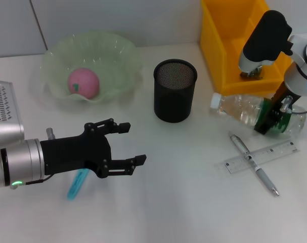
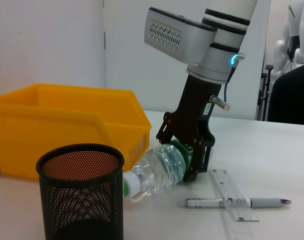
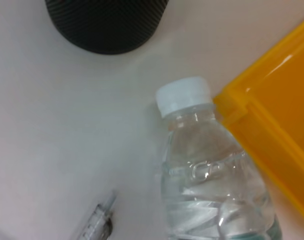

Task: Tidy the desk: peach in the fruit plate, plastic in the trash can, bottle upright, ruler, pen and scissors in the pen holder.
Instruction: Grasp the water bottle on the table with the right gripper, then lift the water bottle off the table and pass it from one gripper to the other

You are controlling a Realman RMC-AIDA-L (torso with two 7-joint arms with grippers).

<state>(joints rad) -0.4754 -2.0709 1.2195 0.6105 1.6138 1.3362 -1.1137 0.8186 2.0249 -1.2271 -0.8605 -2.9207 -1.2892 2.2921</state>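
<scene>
Upper left of the head view: pale green wavy-rimmed fruit plate [image 1: 120, 61] holding a pink peach [image 1: 83, 82] near its middle. Centre: black mesh pen holder [image 1: 175, 91] standing upright on the white surface [image 1: 183, 202], nothing visible inside from above or through the mesh in the left wrist view. Top right: yellow plastic bin [image 1: 219, 40] serving as trash can, open side toward the bottle; contents partly hidden behind the right arm.

Just right of the pen holder: clear water bottle [image 1: 239, 109] lying on its side, white cap pointing toward the holder, green-labelled base end near the bin. Right gripper [image 1: 274, 119] down over that base end, fingers clamped on the bottle, as seen plainly in the left wrist view [image 2: 192, 150].

Lower right: transparent ruler [image 1: 262, 157] lying across a silver pen [image 1: 254, 164], touching.

Lower left: left gripper [image 1: 125, 144] hovering above the surface, fingers apart and holding nothing. Beneath its wrist, a light blue handle-like object [image 1: 76, 186], possibly the scissors, mostly hidden.
</scene>
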